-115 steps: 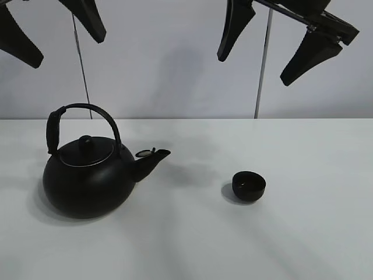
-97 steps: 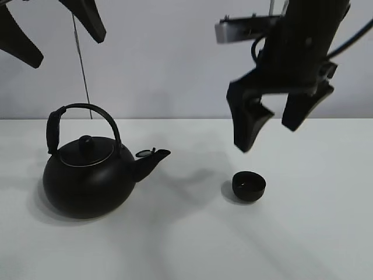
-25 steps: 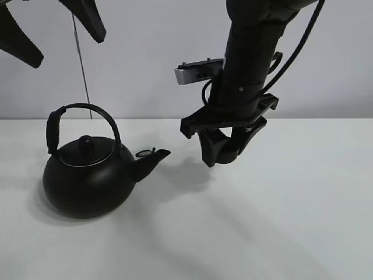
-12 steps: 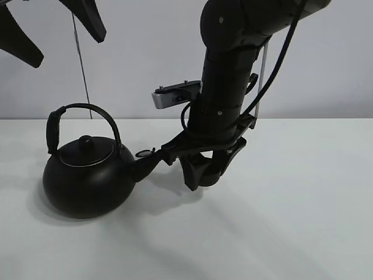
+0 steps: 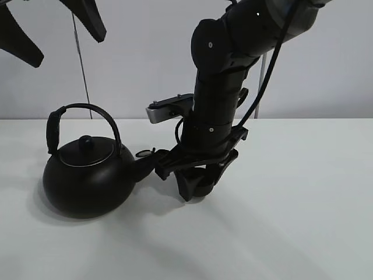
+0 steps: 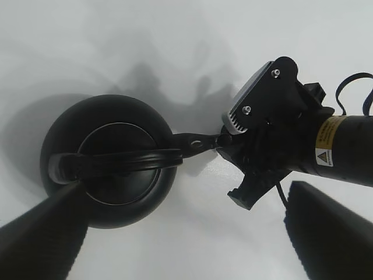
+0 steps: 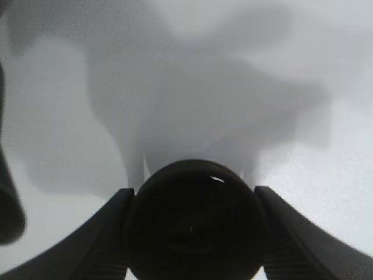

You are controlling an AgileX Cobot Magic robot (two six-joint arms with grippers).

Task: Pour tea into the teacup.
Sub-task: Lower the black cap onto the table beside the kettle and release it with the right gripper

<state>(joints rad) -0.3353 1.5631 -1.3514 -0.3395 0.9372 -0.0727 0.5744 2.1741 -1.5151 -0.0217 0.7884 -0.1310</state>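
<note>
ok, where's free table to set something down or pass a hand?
Bare table right of the right tool, and the near strip in front of the kettle. Crowded: between kettle and tool, where the teacup is gripped.

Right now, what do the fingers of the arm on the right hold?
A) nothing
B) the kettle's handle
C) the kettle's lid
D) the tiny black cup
D: in the right wrist view the teacup sits pinched between the right fingers, while the kettle stands untouched on the table.
</note>
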